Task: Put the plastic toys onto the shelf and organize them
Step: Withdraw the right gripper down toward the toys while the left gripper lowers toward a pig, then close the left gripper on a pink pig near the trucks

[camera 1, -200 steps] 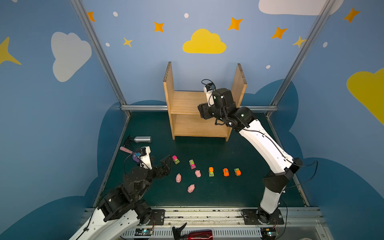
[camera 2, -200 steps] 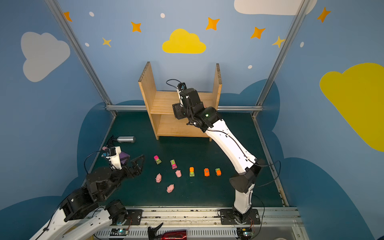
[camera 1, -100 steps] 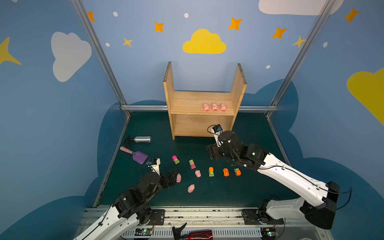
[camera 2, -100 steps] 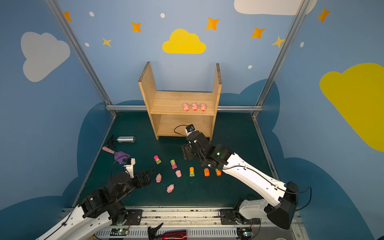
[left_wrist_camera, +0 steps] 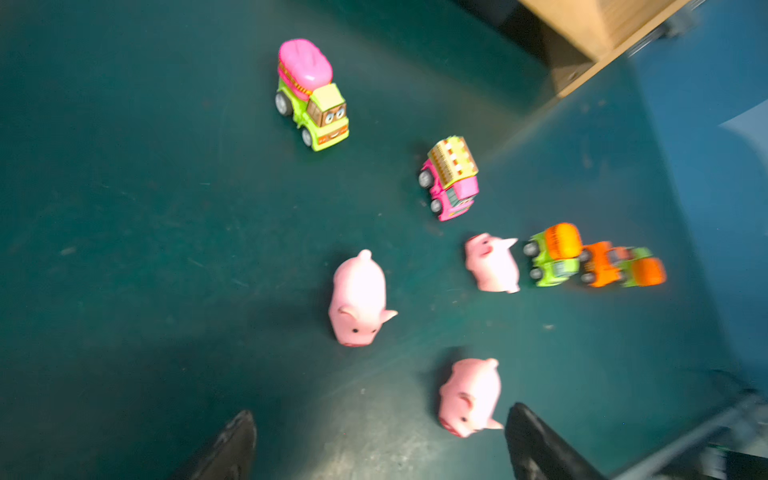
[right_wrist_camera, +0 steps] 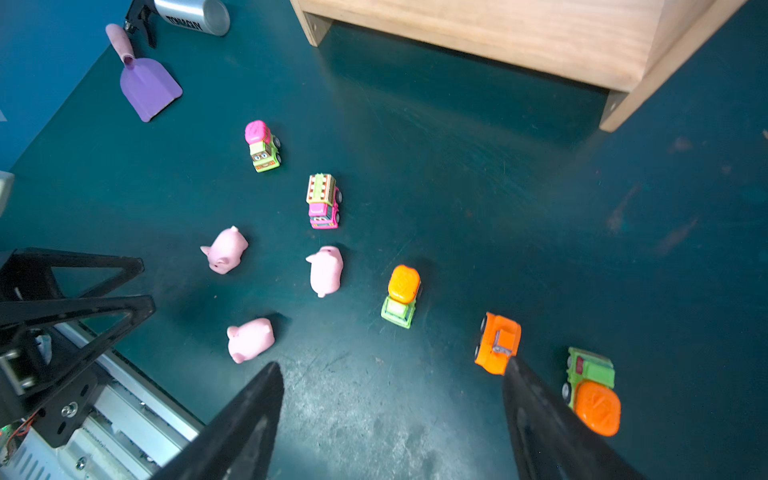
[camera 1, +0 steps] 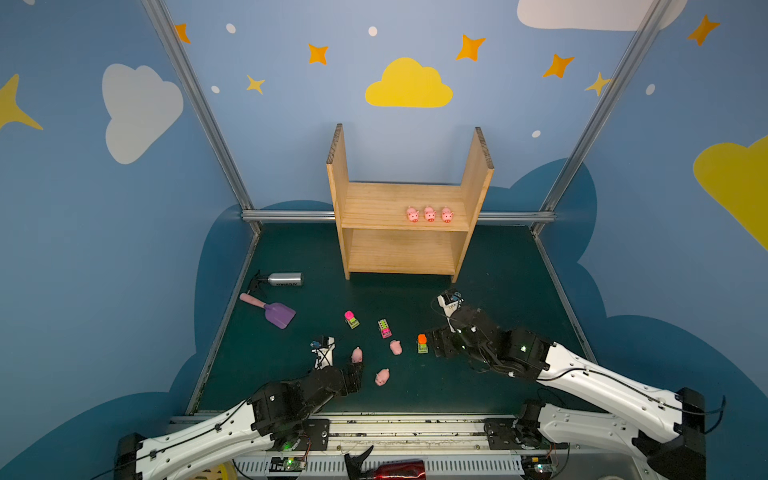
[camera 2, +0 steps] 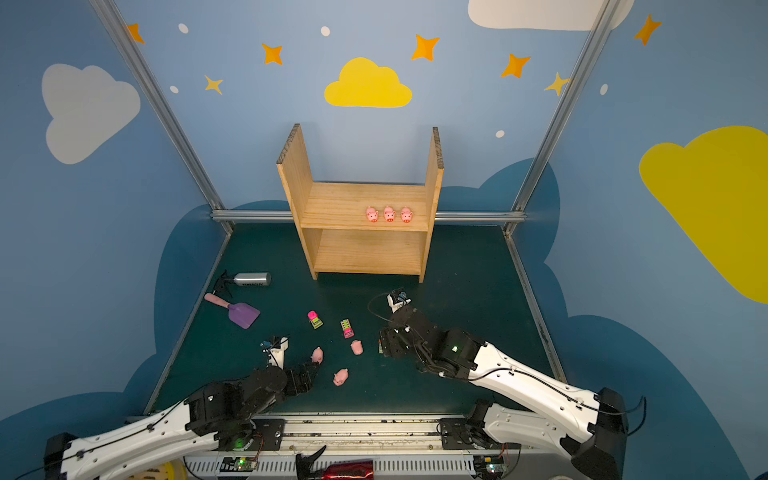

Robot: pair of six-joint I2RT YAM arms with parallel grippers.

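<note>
The wooden shelf (camera 1: 399, 249) stands at the back, with three pink pigs (camera 1: 429, 214) in a row on its upper board. Three more pigs (camera 1: 395, 347) lie on the green floor, beside a pink-topped lime truck (camera 1: 351, 319), a pink truck (camera 1: 384, 328) and an orange-topped one (camera 1: 422, 343). My left gripper (left_wrist_camera: 378, 415) hangs open low over the floor, one finger close beside the nearest pig (left_wrist_camera: 469, 397). My right gripper (right_wrist_camera: 390, 365) is open and empty, one finger next to an orange vehicle (right_wrist_camera: 497, 343); a green and orange vehicle (right_wrist_camera: 592, 390) sits beyond it.
A silver bottle (camera 1: 284, 279) and a purple scoop (camera 1: 278, 313) with a pink handle lie at the left of the floor. Blue walls close in three sides, and a metal rail (camera 1: 415, 428) runs along the front edge.
My right arm has come down from the shelf's upper board, leaving three pigs there, to the floor by the orange vehicles. My left arm has swung toward the loose pigs.
</note>
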